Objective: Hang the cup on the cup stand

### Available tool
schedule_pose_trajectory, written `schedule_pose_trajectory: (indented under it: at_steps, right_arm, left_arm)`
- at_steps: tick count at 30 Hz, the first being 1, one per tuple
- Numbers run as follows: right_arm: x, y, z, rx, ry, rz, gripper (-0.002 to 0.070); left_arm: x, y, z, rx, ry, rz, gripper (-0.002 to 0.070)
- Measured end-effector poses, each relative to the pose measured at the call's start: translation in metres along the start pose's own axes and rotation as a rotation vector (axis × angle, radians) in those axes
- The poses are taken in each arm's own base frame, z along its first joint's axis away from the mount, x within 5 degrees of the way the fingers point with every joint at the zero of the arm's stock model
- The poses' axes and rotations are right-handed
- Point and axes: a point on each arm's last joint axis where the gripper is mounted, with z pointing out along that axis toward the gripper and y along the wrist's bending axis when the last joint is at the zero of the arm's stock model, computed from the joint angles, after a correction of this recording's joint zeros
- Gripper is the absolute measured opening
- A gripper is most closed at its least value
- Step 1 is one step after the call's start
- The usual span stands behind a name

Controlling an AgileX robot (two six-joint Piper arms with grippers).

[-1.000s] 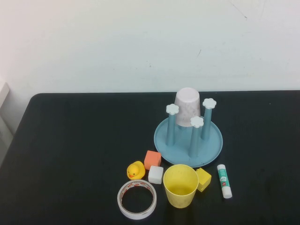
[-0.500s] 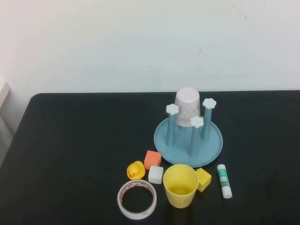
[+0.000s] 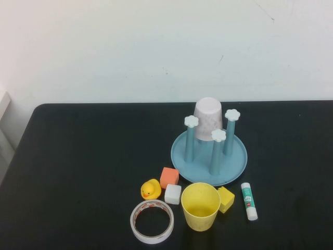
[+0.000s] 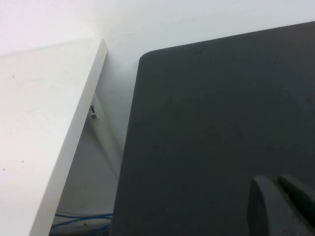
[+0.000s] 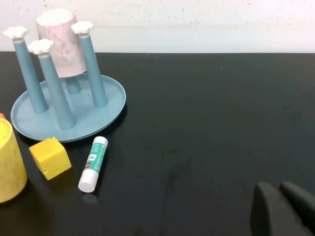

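The yellow cup [image 3: 200, 206] stands upright, mouth up, near the table's front edge; its side shows in the right wrist view [image 5: 9, 162]. The light blue cup stand [image 3: 237, 156] sits just behind it, with three free white-capped pegs and a pale pinkish-white cup [image 3: 208, 119] upside down on the back peg. The stand also shows in the right wrist view [image 5: 106, 105]. Neither arm shows in the high view. My left gripper [image 4: 278, 179] is shut and empty over the table's bare left corner. My right gripper [image 5: 279, 186] is shut and empty, well to the right of the stand.
A yellow duck [image 3: 150, 189], orange block [image 3: 169, 177], white block [image 3: 173, 194] and tape roll [image 3: 151, 222] lie left of the cup. A yellow block [image 3: 225, 199] and glue stick [image 3: 248, 200] lie to its right. A white shelf [image 4: 39, 137] stands beyond the table's left edge.
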Motion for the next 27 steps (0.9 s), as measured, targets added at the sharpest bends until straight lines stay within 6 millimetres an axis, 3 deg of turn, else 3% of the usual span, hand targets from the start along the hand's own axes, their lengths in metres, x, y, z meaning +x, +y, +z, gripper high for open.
schedule_pose_trajectory:
  at_steps: [16, 21, 24, 25, 27]
  right_arm:
    - [0.000, 0.000, 0.000, -0.001, 0.000, -0.001, 0.0010]
    - [-0.001, 0.003, 0.000, -0.032, -0.006, 0.070, 0.0010]
    - [-0.002, 0.008, 0.000, -0.095, -0.012, 0.240, 0.0010]
    - [-0.003, 0.015, -0.001, -0.171, -0.008, 0.470, 0.0010]
    - [-0.006, 0.020, -0.002, -0.247, -0.005, 0.693, 0.0010]
  left_arm:
    - [0.000, 0.000, 0.000, 0.000, 0.000, 0.000, -0.0001]
    - [0.000, 0.000, 0.000, 0.004, -0.001, -0.014, -0.0001]
    - [-0.003, -0.004, 0.000, 0.050, -0.026, -0.217, -0.0001]
    - [-0.006, -0.009, -0.001, 0.119, -0.041, -0.501, -0.0001]
    - [-0.010, -0.013, -0.001, 0.180, -0.057, -0.740, -0.0001]
